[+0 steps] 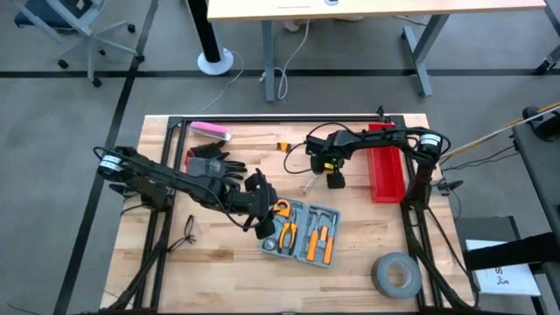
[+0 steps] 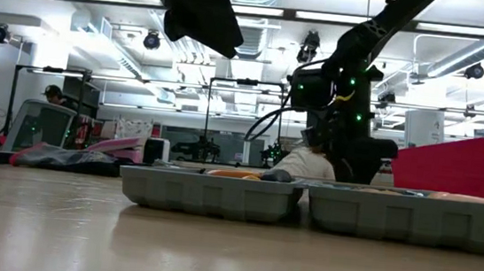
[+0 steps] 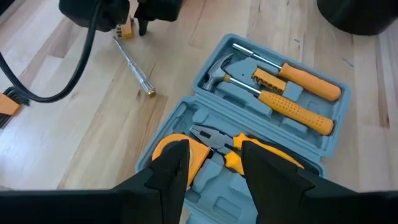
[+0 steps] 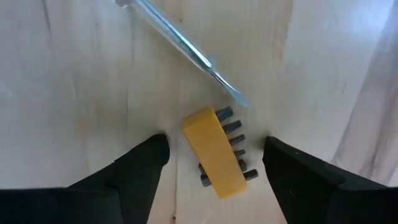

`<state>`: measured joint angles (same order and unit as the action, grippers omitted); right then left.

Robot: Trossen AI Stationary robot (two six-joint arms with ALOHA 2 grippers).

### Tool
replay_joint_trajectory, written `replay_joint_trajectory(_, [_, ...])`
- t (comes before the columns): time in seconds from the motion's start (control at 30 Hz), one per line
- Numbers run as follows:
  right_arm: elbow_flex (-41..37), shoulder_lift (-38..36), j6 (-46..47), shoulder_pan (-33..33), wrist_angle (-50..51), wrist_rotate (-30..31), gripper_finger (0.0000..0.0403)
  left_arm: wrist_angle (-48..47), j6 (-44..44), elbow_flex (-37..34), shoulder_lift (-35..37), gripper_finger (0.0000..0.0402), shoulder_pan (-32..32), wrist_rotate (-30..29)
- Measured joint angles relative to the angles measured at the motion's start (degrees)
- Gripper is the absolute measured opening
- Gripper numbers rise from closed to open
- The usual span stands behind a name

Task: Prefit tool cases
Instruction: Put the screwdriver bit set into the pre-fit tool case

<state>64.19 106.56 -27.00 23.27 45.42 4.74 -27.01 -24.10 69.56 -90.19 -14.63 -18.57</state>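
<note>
While the left gripper (image 3: 211, 163) hovered part-open over the open tool case (image 1: 299, 231), the right gripper (image 4: 211, 155) stood wide above a yellow bit holder (image 4: 214, 151), lying slantwise between its jaws, the case well apart.

Both arms are dark and jointed, with black cables looping along them; green lights glow on one wrist housing, and the fingers (image 3: 171, 168) are matte black.

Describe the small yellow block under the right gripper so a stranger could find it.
Start at the red bin on the table's right side. Just left of it, the open right gripper hovers over the yellow bit holder, a stubby block with dark bits protruding, beside a clear-handled screwdriver.
</note>
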Motion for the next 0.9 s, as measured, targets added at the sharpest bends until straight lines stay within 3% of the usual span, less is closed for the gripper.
replay_joint_trajectory(0.27, [0.0,0.1,-5.2,0.0,-0.4,-0.6,0.0214,0.0,-1.7,0.0,0.0,0.0153,0.0,0.0])
replay_joint_trajectory(0.73, [-0.4,-0.1,-4.2,-1.9,1.0,0.7,0.0067,0.0,-2.4,0.0,0.0,0.0153,0.0,0.1])
replay_joint_trajectory(0.9, [0.2,-0.3,-2.0,-3.5,2.2,1.5,0.0059,0.0,-2.4,0.0,0.0,0.0153,0.0,0.1])
